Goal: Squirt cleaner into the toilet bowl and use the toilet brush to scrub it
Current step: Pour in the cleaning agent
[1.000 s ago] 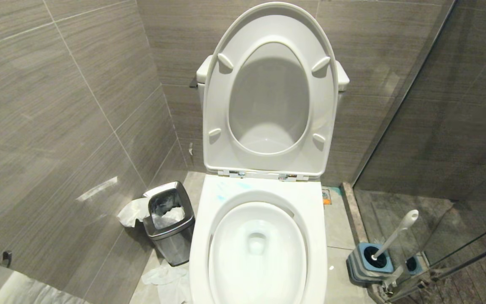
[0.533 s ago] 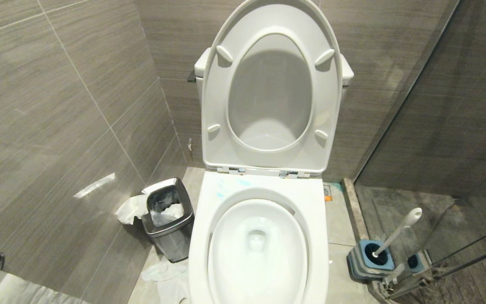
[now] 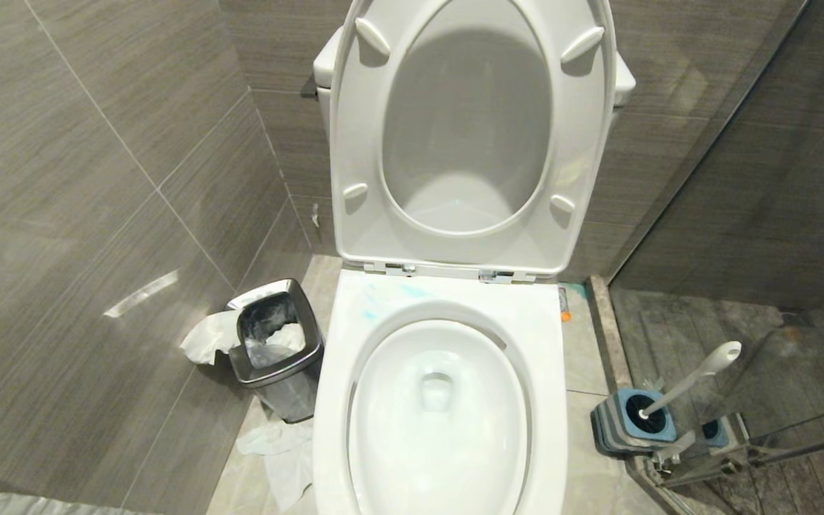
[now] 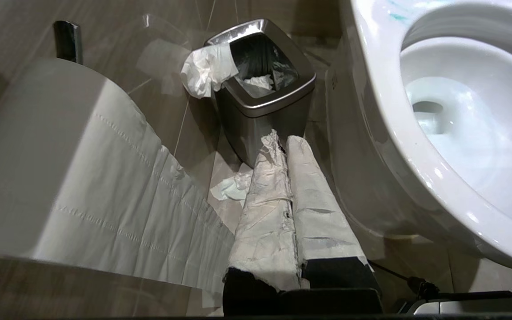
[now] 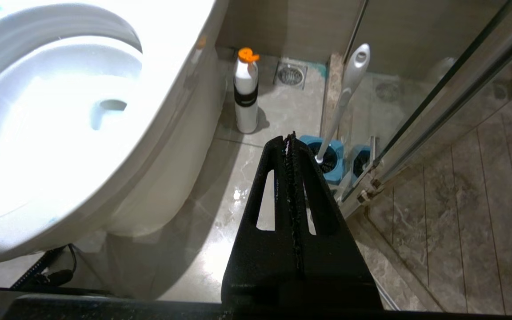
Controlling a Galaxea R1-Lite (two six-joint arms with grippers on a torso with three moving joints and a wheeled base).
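I am keeping both arms low while I face the toilet bowl (image 3: 448, 429), seat and lid raised so the basin is reachable. My left gripper (image 4: 285, 138), paper-wrapped, is pressed together beside the waste bin (image 4: 260, 95); my right gripper (image 5: 290, 142) is pressed together, empty, pointing toward the toilet brush (image 5: 345, 100), which is standing in its blue holder (image 5: 329, 162). The cleaner bottle (image 5: 245, 95) is standing by the bowl's base; turquoise streaks (image 3: 390, 297) are marking the rim.

Steel bin (image 3: 275, 357) w/ tissue, orange-capped bottle (image 5: 246, 95)
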